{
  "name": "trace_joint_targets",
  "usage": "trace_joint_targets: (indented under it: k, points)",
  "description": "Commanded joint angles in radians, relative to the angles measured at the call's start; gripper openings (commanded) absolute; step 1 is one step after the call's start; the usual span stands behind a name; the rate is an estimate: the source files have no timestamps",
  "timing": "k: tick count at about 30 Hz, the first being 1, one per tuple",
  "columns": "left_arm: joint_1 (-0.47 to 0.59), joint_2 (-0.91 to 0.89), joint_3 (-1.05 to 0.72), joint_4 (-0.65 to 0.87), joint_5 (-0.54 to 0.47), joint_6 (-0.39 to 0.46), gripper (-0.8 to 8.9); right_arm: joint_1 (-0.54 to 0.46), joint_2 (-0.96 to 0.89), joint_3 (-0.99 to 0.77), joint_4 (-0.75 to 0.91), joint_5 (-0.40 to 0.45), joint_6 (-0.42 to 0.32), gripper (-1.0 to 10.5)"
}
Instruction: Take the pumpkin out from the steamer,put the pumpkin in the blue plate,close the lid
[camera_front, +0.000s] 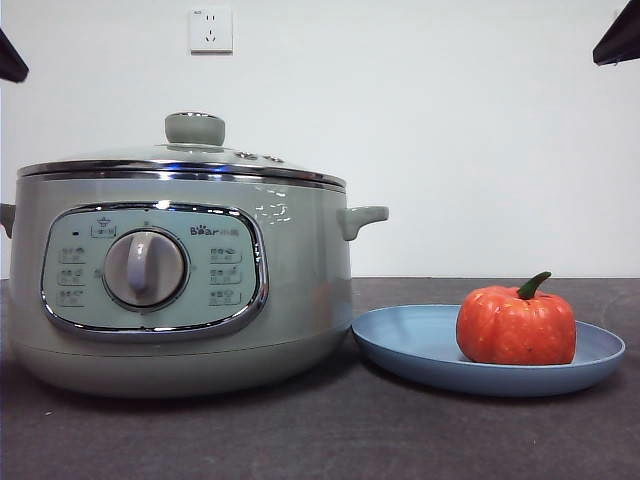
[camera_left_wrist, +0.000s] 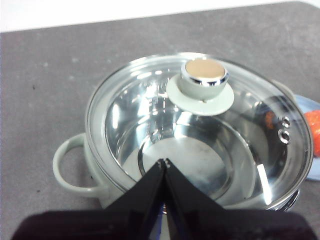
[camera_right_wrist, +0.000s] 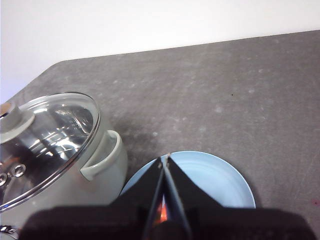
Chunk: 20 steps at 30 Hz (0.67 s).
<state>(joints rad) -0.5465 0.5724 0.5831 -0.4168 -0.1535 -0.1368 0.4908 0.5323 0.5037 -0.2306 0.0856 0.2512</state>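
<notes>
The orange-red pumpkin (camera_front: 517, 325) with a green stem sits on the blue plate (camera_front: 400, 340), to the right of the sage-green steamer (camera_front: 180, 280). The glass lid (camera_front: 195, 155) with its green knob rests closed on the steamer. In the left wrist view the lid (camera_left_wrist: 150, 100) covers an empty pot, and my left gripper (camera_left_wrist: 164, 162) is shut and empty above it. My right gripper (camera_right_wrist: 165, 159) is shut and empty above the plate (camera_right_wrist: 220, 180); a bit of pumpkin (camera_right_wrist: 161, 212) shows between its jaws. In the front view both arms show only as black tips at the top corners.
A white wall socket (camera_front: 210, 29) is on the wall behind the steamer. The dark grey table (camera_front: 320, 430) stretches in front of the steamer and plate. The steamer's side handle (camera_front: 362, 218) sticks out towards the plate.
</notes>
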Motion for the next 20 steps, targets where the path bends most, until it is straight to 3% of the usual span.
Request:
trace_joint_targets:
  k: [1,5,7,10,13,20]
  points:
    - [-0.004,0.001,0.000,0.002,-0.001,-0.010,-0.03,0.001,-0.003,-0.007,0.010,0.000,0.012,-0.1]
    - [-0.004,0.001,0.000,0.001,0.000,-0.010,-0.03,0.001,-0.002,-0.007,0.009,0.000,0.012,-0.1]
    - [-0.003,-0.004,0.000,-0.035,-0.002,0.051,-0.03,0.001,-0.002,-0.007,0.009,0.000,0.012,-0.1]
    - [0.035,-0.085,-0.001,-0.119,0.003,0.071,-0.03,0.001,-0.003,-0.007,0.009,-0.001,0.012,-0.1]
    - [0.120,-0.205,-0.029,-0.165,0.003,0.055,-0.03,0.001,-0.003,-0.007,0.005,0.000,0.012,-0.1]
    - [0.358,-0.485,-0.248,0.032,0.002,0.097,-0.03,0.001,-0.003,-0.007,-0.023,-0.001,0.012,-0.1]
